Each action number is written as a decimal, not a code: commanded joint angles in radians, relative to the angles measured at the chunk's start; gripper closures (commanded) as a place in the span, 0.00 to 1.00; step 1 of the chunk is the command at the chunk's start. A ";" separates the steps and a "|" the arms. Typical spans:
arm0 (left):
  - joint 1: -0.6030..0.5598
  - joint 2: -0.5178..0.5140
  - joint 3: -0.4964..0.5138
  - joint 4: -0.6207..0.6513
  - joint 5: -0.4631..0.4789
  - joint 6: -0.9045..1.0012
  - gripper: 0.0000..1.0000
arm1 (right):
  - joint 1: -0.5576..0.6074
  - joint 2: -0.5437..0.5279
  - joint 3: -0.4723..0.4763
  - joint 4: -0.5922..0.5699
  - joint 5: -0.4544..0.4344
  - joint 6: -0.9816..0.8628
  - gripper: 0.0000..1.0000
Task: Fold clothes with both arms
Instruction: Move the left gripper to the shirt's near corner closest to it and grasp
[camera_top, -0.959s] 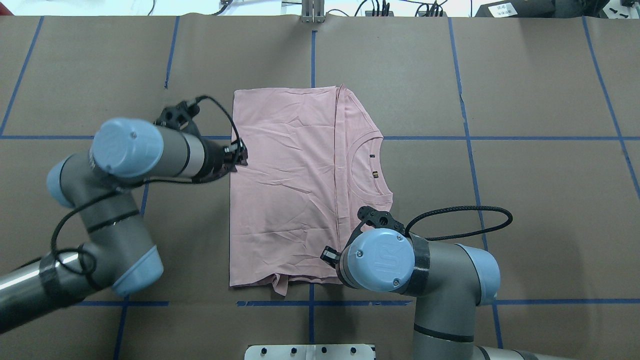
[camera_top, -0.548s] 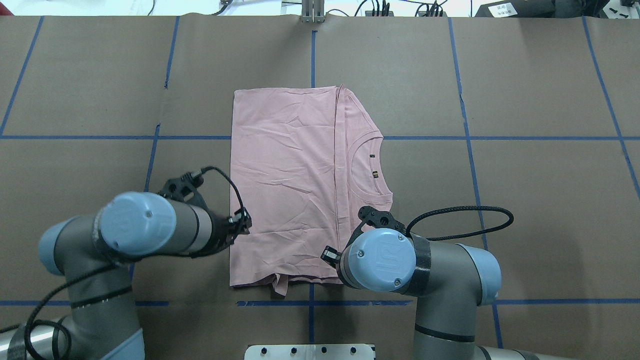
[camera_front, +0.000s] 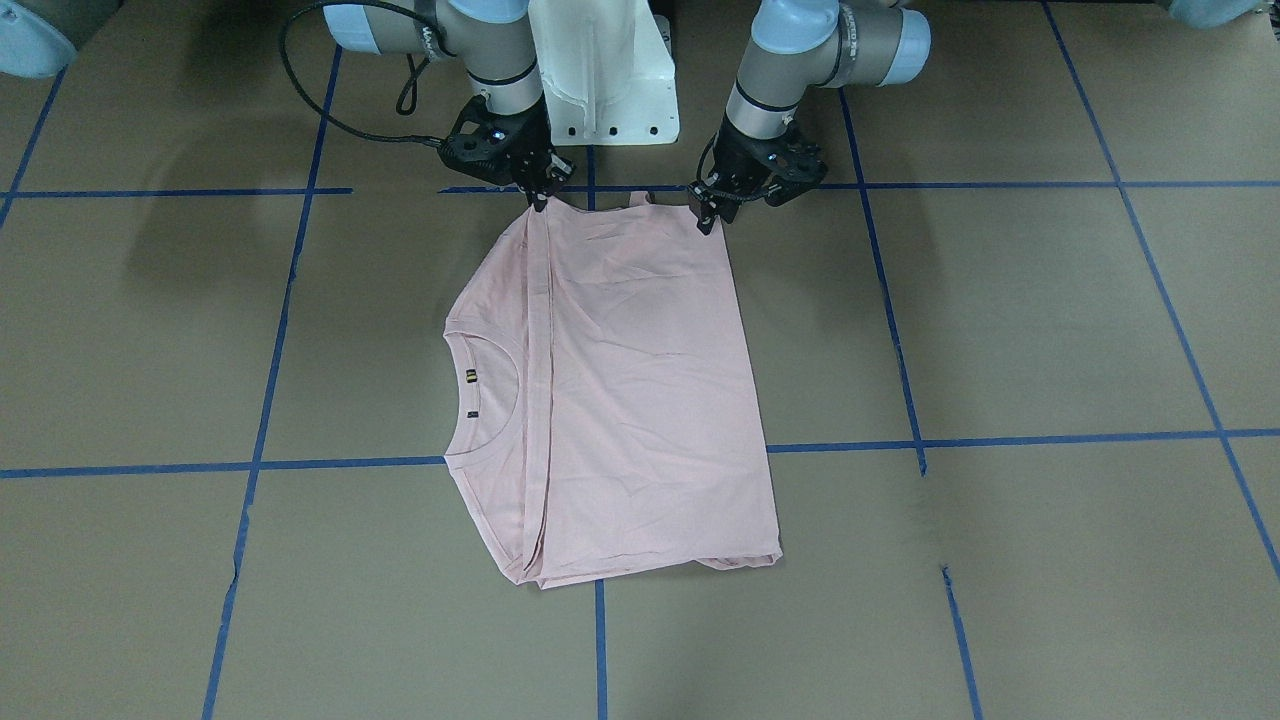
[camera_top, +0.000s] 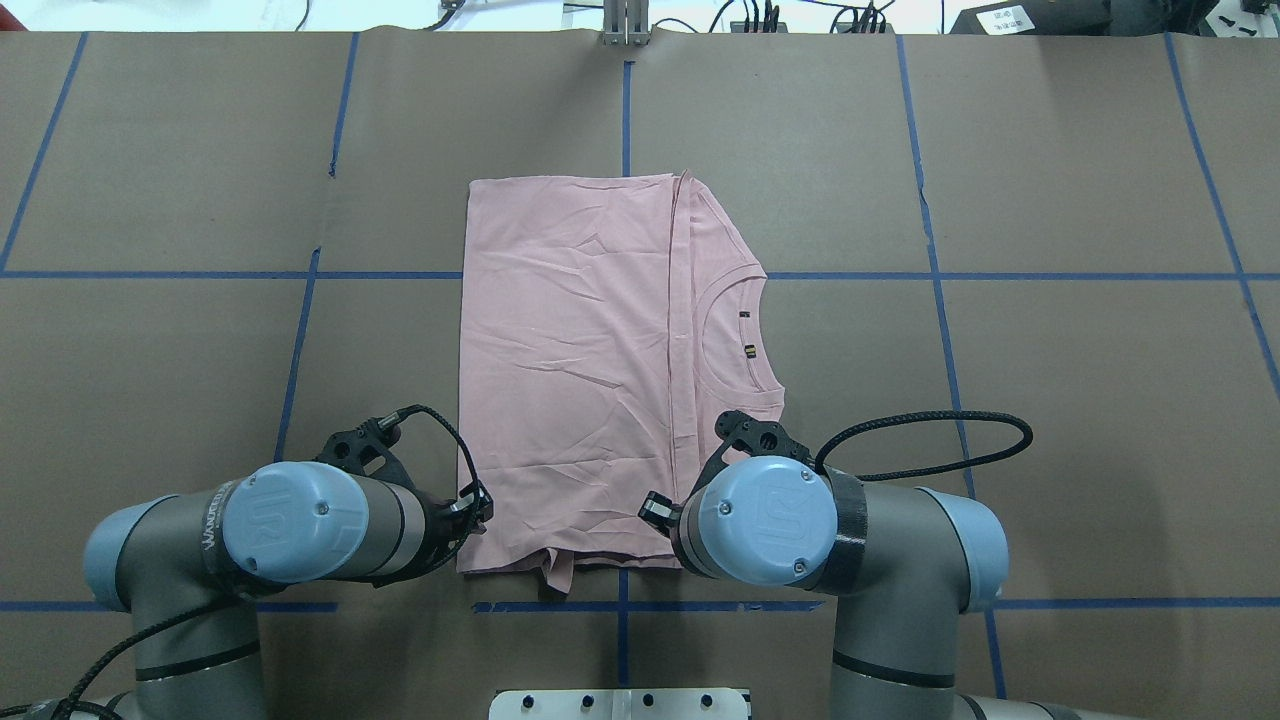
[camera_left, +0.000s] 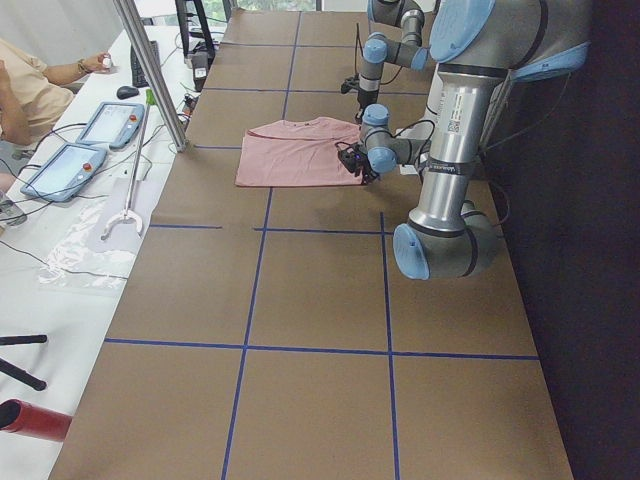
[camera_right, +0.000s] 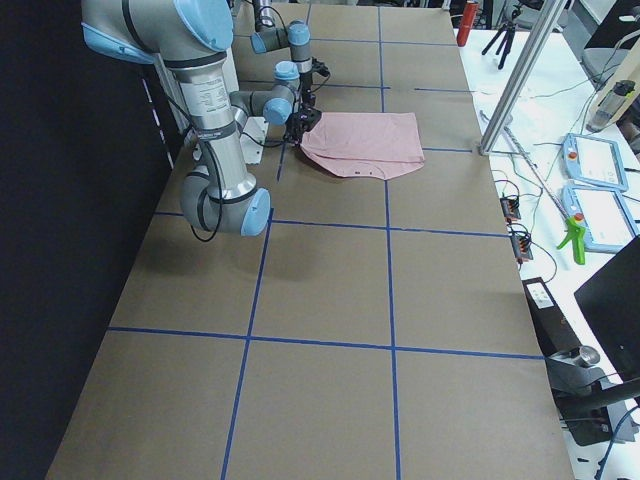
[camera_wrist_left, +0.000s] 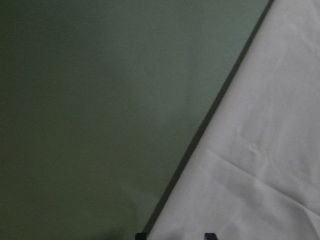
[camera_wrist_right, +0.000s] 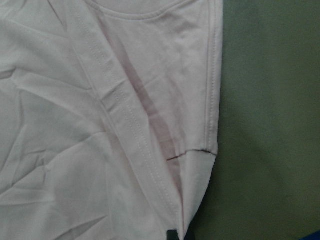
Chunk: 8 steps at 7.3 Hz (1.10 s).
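Brown surface (camera_top: 1100, 400) taped into a blue grid, carrying one garment only. Left arm (camera_top: 280, 520) and right arm (camera_top: 770, 520) both bent low at the robot's edge, wrists turned down, each over one near corner of the light pink T-shirt (camera_top: 570, 380). Garment lying flat, plain side up, reaching away from both sets of jaws, its near edge spanning the gap between them. Judged partly done: already narrowed to a long rectangle, with a wide flap (camera_top: 560, 300) laid over most of it, the flap's edge running straight out from just beside the right jaws. Ribbed collar (camera_top: 725, 340) uncovered, beyond those jaws and to their outer side. Left to do, by the look of it: at least one fold across the length, carrying the near edge over to the far one, then perhaps another for a compact bundle. Small scrap of sleeve (camera_top: 560, 572) poking out of the near edge between the two sets of jaws, likely to need tucking in or taking along. As to the right jaws, seemingly clenched on their corner, the cloth drawn up into a slight peak there in the front-facing view. As to the left jaws, released: tips apart in the wrist view, cloth edge lying between them, nothing gripped yet.
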 joint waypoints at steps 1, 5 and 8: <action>0.022 0.006 0.002 0.001 -0.003 -0.011 0.50 | 0.000 -0.001 0.001 -0.002 0.000 0.000 1.00; 0.037 0.006 -0.006 0.001 -0.002 -0.063 0.70 | 0.000 -0.001 0.000 -0.002 0.000 0.000 1.00; 0.039 0.001 -0.009 0.015 0.000 -0.102 1.00 | -0.002 -0.004 0.003 -0.004 0.000 0.003 1.00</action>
